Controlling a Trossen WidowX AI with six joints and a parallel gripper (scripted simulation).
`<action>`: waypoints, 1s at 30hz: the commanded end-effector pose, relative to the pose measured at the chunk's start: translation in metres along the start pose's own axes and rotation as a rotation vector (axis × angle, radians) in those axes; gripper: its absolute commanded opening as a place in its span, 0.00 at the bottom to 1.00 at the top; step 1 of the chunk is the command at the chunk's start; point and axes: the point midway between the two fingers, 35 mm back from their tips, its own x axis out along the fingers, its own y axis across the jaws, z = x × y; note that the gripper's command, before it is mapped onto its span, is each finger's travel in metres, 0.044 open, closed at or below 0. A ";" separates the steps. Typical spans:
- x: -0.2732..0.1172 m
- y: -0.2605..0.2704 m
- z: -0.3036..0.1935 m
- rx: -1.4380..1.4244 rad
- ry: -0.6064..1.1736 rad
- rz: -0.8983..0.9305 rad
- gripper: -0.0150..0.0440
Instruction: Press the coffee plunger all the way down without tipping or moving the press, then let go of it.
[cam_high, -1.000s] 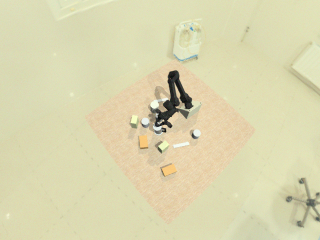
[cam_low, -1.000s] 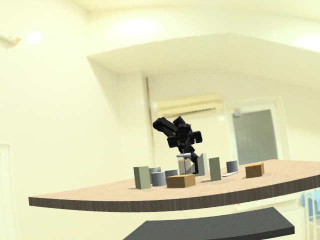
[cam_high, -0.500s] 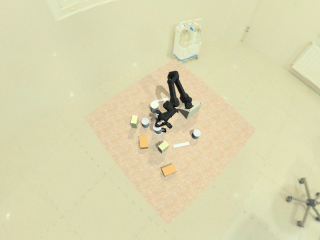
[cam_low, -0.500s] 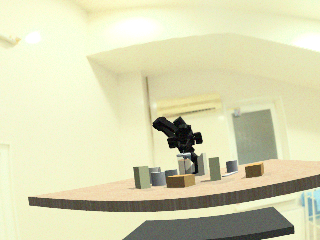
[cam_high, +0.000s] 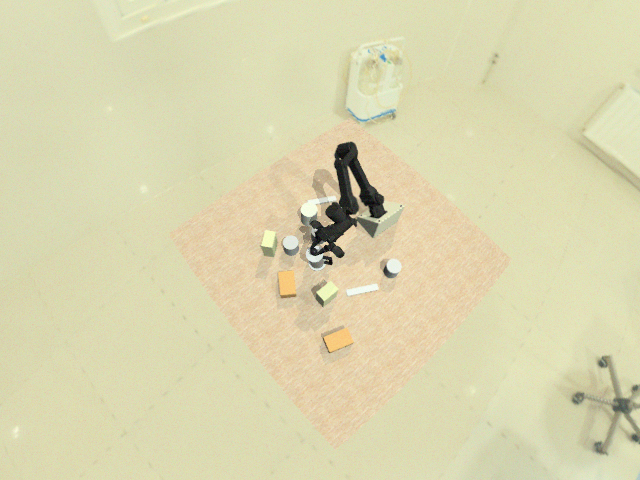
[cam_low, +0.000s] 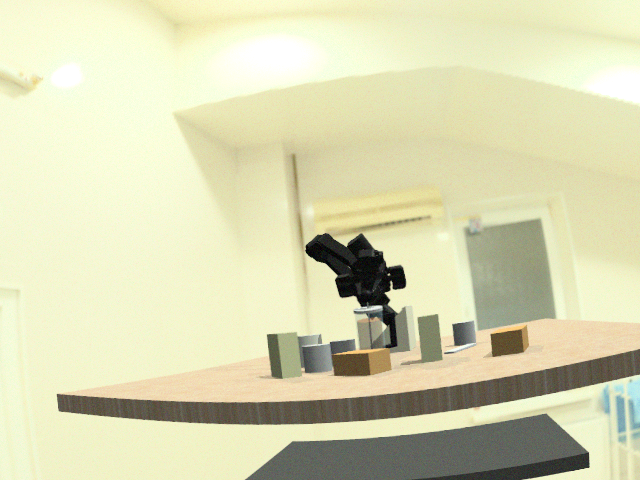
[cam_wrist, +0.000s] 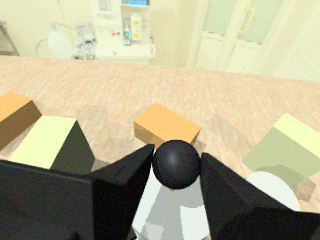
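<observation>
Black parallel-jaw gripper (cam_wrist: 176, 167) is clamped on the round black plunger knob (cam_wrist: 176, 163) above the upright glass coffee press (cam_low: 371, 330).

high overhead, low side, wrist close-up

The clear glass coffee press with a pale round lid (cam_low: 369, 330) stands upright near the middle of the wooden table, at about seven o'clock from the arm's base. Its round black plunger knob (cam_wrist: 176, 164) sits low, just above the lid, clamped between two black fingers.
</observation>
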 end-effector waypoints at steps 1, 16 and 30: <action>0.002 0.000 -0.003 -0.008 0.013 -0.003 0.47; 0.001 0.000 0.000 -0.002 0.002 -0.001 0.47; 0.001 0.000 0.000 -0.002 0.002 -0.001 1.00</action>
